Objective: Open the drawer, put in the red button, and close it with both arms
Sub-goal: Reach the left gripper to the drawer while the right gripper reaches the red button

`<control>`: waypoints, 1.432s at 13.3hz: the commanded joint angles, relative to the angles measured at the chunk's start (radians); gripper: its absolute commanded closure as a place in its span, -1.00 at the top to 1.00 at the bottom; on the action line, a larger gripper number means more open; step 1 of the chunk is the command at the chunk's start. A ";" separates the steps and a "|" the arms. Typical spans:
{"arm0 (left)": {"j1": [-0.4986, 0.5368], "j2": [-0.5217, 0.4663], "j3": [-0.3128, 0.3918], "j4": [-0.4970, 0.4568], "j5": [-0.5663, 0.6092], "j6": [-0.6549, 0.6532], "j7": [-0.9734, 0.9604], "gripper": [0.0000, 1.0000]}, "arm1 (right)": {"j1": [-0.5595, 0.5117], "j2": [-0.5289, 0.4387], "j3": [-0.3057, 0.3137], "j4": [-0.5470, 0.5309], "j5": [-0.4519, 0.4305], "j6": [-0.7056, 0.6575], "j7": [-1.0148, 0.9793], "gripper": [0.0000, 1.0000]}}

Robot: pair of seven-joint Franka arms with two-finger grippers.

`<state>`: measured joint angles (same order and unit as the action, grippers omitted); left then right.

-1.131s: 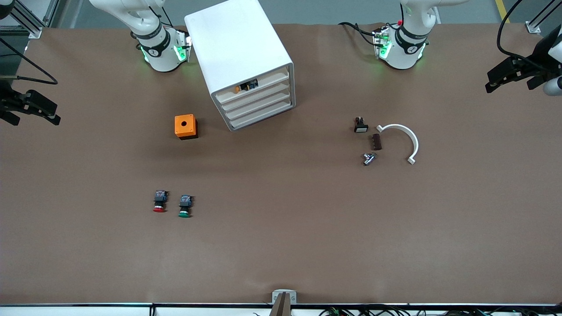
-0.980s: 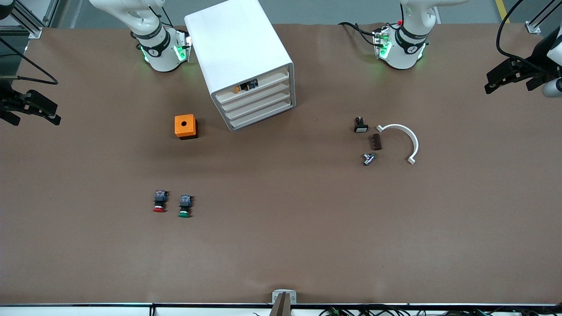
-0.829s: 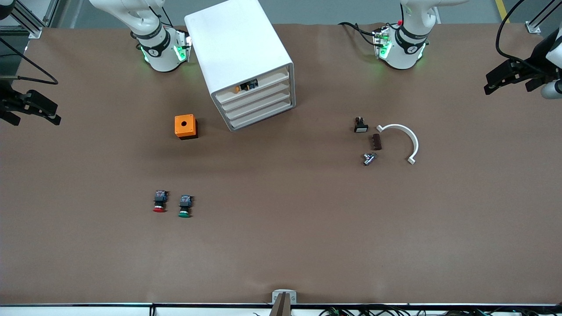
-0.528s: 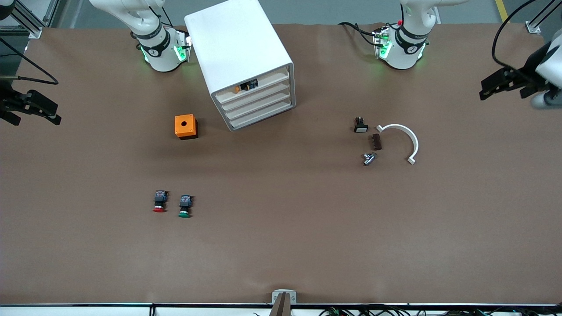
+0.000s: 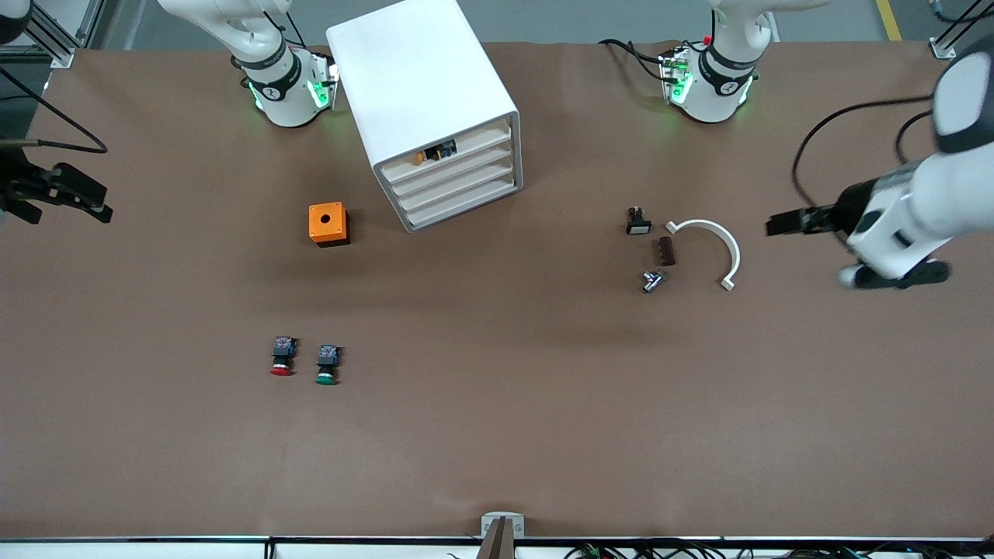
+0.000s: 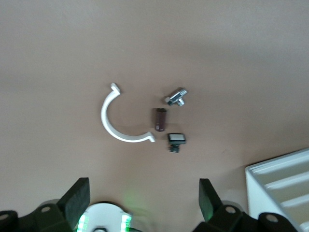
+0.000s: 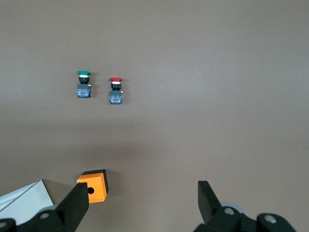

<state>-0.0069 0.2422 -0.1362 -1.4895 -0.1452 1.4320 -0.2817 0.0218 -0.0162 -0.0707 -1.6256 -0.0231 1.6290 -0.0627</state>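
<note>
While my left gripper (image 5: 780, 225) hangs over the bare brown surface (image 5: 497, 435) toward the left arm's end, its jaws spread wide and empty, my right gripper (image 5: 74, 198) hovers at the right arm's end, jaws likewise wide apart, holding nothing. All four drawers sit closed in the white cabinet (image 5: 423, 101); the drawer (image 5: 458, 190) is shut. Much nearer the front camera, the red button (image 5: 282, 356) lies just beside the green button (image 5: 328, 364).

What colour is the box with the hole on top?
Orange; the box shows best in the front view.
</note>
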 commanded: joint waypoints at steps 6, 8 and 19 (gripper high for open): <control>-0.191 0.285 -0.010 0.130 -0.063 0.036 -0.537 0.99 | 0.023 0.226 0.028 0.001 -0.001 0.182 0.007 0.99; -0.235 0.330 -0.010 0.132 -0.063 0.051 -0.606 0.99 | 0.024 0.281 0.031 0.001 0.000 0.230 0.007 0.99; -0.427 0.588 -0.008 0.126 -0.481 0.094 -1.371 0.98 | 0.042 0.577 0.034 -0.002 0.124 0.442 0.054 0.99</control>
<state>-0.4060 0.7876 -0.1504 -1.3888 -0.5372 1.5295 -1.5105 0.0525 0.5144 -0.0397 -1.6452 0.0613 2.0580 -0.0262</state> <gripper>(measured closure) 0.004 0.000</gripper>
